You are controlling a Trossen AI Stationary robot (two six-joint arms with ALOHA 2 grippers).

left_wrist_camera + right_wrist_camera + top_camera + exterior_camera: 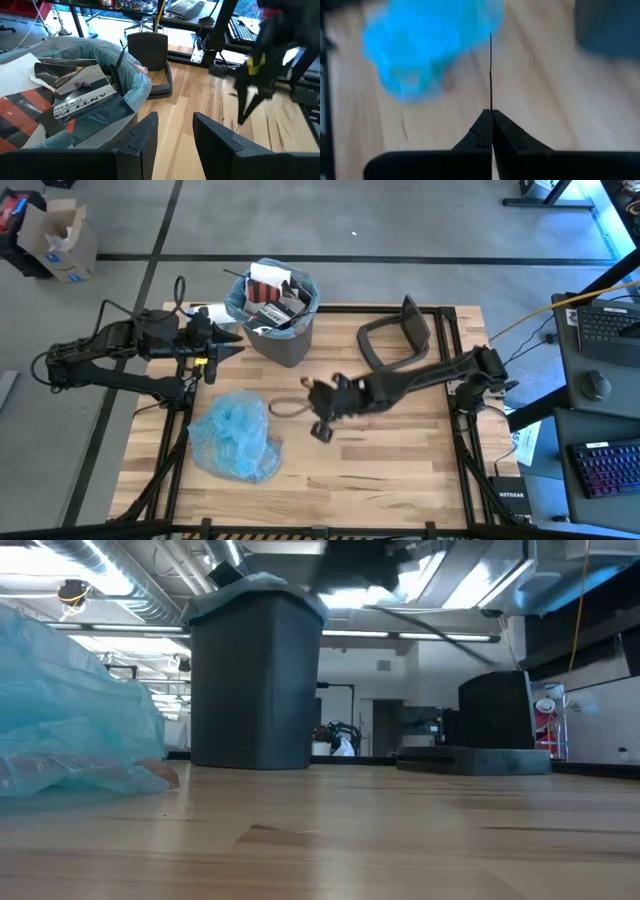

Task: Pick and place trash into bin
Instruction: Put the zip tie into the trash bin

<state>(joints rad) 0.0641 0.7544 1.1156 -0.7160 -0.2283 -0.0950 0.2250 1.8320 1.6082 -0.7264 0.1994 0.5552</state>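
Observation:
The dark grey bin [278, 320] with a blue liner stands at the table's far middle. It holds printed packets and white paper [75, 95]. My right gripper [491, 114] hangs above the table's middle [310, 392], shut on a thin dark loop [490, 70]. My left gripper [175, 132] waits open, just left of the bin [232, 346], with nothing between its fingers. A crumpled light blue plastic bag [236, 437] lies on the table, near left. My right gripper pinches one end of the thin dark loop [491, 106] between its two fingertips. The fingers slant down toward the table's left. The loop bows out past the tips, in line with the fingers. It is lifted clear of the table.
The bin's grey lid [395, 335] lies at the far right of the table, right of the bin. The blue bag [70, 720] bulks at the near left. Bare wood [380, 470] shows on the near right. Desks with keyboards stand beyond the right edge.

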